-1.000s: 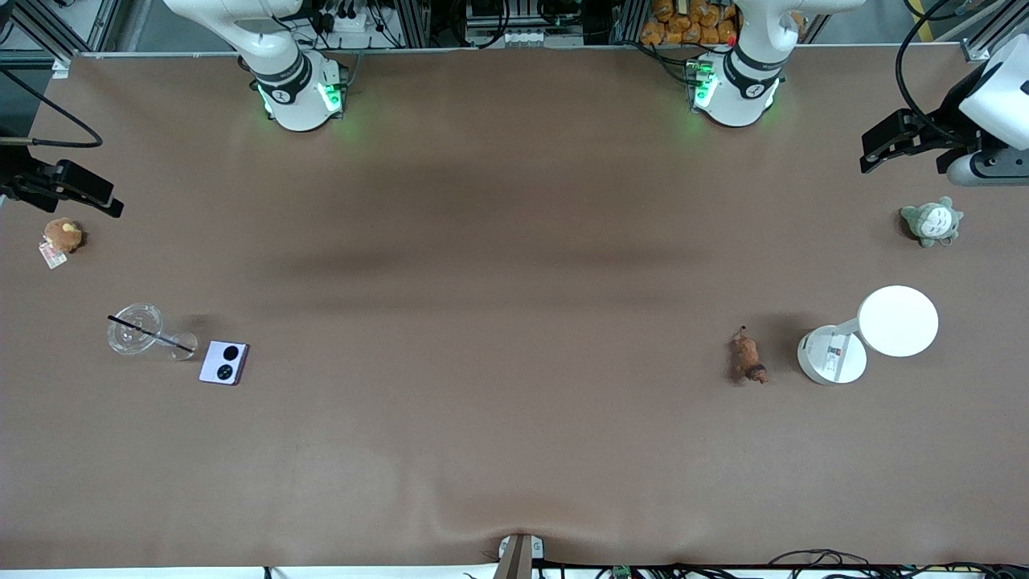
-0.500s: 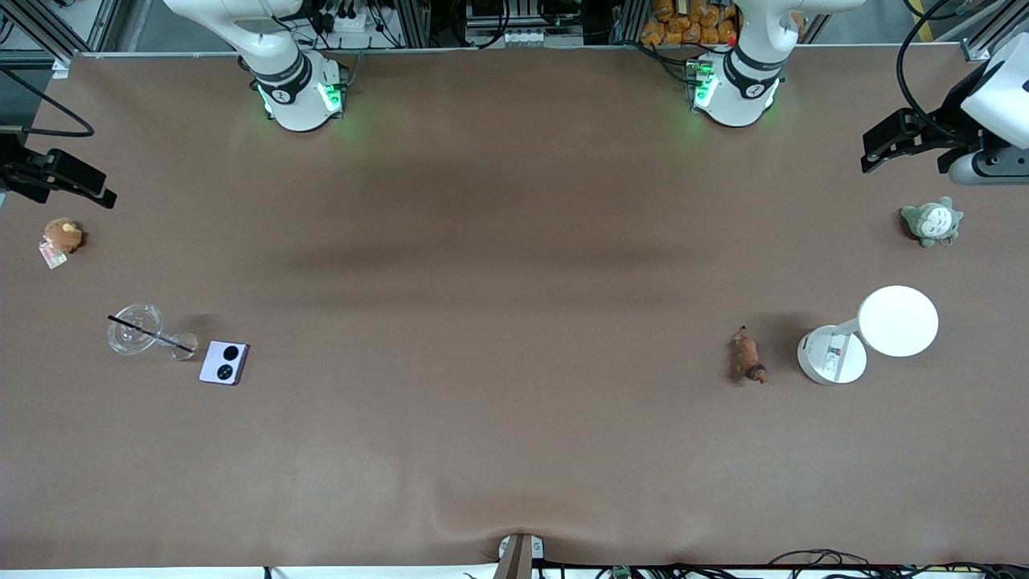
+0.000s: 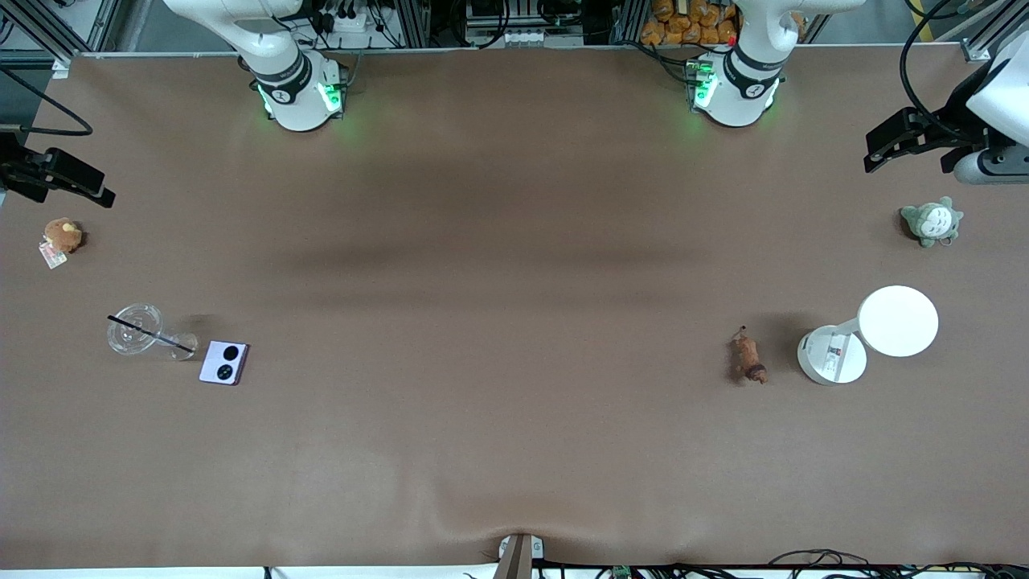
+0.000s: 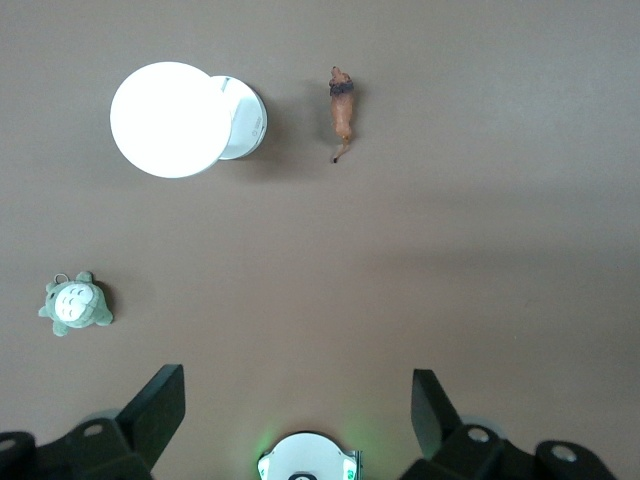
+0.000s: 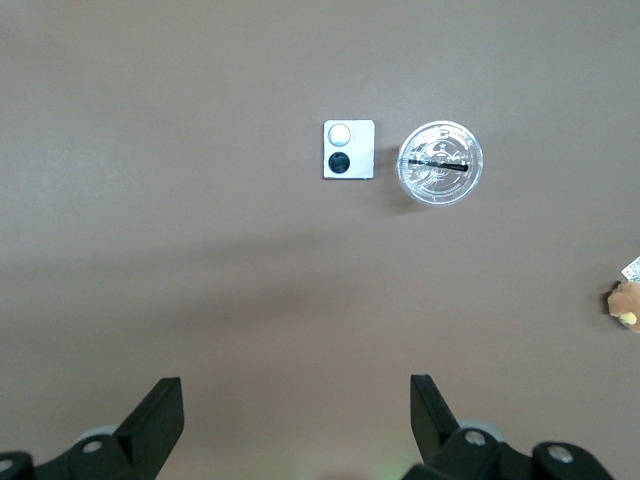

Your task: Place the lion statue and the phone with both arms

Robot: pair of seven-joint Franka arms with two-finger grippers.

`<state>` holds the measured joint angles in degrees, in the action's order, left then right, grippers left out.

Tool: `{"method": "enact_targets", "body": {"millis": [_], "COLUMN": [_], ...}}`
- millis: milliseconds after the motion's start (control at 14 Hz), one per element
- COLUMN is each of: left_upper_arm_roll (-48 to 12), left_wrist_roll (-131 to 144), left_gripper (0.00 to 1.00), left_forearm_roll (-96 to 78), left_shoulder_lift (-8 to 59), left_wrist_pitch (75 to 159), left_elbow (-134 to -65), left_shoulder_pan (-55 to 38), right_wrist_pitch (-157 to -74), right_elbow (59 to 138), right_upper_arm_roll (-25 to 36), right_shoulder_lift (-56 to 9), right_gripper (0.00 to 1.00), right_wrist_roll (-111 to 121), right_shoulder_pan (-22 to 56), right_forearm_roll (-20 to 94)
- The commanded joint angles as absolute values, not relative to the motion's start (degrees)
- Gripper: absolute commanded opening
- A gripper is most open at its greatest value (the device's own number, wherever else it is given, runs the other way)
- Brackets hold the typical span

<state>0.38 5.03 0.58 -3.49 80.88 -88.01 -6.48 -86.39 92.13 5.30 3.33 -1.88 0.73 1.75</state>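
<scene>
The lion statue (image 3: 748, 359), a tiny reddish-brown figurine, lies on the table toward the left arm's end, beside a white lamp; it also shows in the left wrist view (image 4: 342, 108). The lilac phone (image 3: 224, 363) lies flat toward the right arm's end, beside a clear cup; it also shows in the right wrist view (image 5: 349, 150). My left gripper (image 3: 882, 149) hangs open and empty high over the table's edge near a grey-green plush, its jaws wide apart in its wrist view (image 4: 298, 400). My right gripper (image 3: 90, 187) hangs open and empty high over the edge near a brown plush, shown also in its wrist view (image 5: 296, 405).
A white round-headed lamp (image 3: 872, 334) stands next to the lion. A clear cup with a black straw (image 3: 137, 330) lies next to the phone. A grey-green plush (image 3: 931, 222) and a brown tagged plush (image 3: 61, 237) sit near the table's two ends.
Both grippers have stayed about where they were. Nothing on the table has moved.
</scene>
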Motion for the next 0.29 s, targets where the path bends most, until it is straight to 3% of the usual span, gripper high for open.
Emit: {"method": "enact_targets", "body": {"millis": [0,214], "left_upper_arm_roll": [0.4,0.5], "left_wrist_roll": [5.4,5.4], "left_gripper": [1.00,1.00], "left_forearm_roll": [0.9,0.9], "left_shoulder_lift": [-3.1,-2.7], "left_wrist_pitch": [80.2,80.3], "left_elbow": [-86.9,-86.6], "left_shoulder_pan": [-6.2,-6.2], "right_wrist_pitch": [-85.5,-85.6], "right_elbow": [91.0,90.9], "right_upper_arm_roll": [5.3,5.3], "right_shoulder_lift": [3.2,3.2], "right_gripper": [1.00,1.00], "right_wrist_roll": [-2.6,-2.7], "right_shoulder_pan": [1.0,1.0], "right_forearm_roll": [0.8,0.8]}}
